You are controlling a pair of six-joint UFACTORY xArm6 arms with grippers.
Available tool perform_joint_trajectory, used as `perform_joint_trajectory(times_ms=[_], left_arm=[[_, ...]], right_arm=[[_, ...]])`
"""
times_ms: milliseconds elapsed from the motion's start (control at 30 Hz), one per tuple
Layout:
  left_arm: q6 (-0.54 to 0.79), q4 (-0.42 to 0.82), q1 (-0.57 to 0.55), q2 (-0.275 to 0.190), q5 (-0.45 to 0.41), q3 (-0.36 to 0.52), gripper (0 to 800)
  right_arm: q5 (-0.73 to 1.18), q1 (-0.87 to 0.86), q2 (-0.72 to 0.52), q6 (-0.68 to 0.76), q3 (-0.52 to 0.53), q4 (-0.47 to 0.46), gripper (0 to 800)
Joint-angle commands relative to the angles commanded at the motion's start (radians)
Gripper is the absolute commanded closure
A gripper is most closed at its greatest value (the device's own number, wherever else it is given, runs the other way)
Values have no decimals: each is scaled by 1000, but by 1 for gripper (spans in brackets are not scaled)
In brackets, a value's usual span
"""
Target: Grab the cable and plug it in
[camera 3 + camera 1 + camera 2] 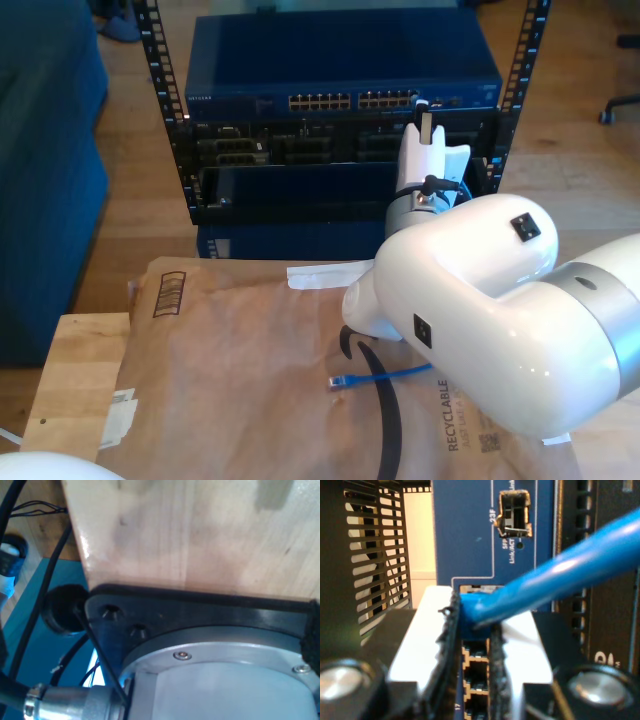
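Between the padded fingers point(447, 645) of my second gripper point(472, 630), at mid-frame of the second wrist view, pinched tight: the plug point(470, 612) of the cable point(570, 565), which runs off to the upper right, right against the switch point(465, 530) ports. Near the exterior view's lower centre, on brown paper point(250, 370), the cable's other end. First gripper's opening: wide.

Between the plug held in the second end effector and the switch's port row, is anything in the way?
No. In the second wrist view the plug sits at a port of the blue switch, nothing between.
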Motion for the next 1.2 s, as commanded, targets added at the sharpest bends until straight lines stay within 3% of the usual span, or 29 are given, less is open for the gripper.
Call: perform_joint_trajectory(times_ms=[1200], left_arm=[[0,0,0,0,0,0,0]], right_arm=[[0,-2,17,0,-28,-3,800]])
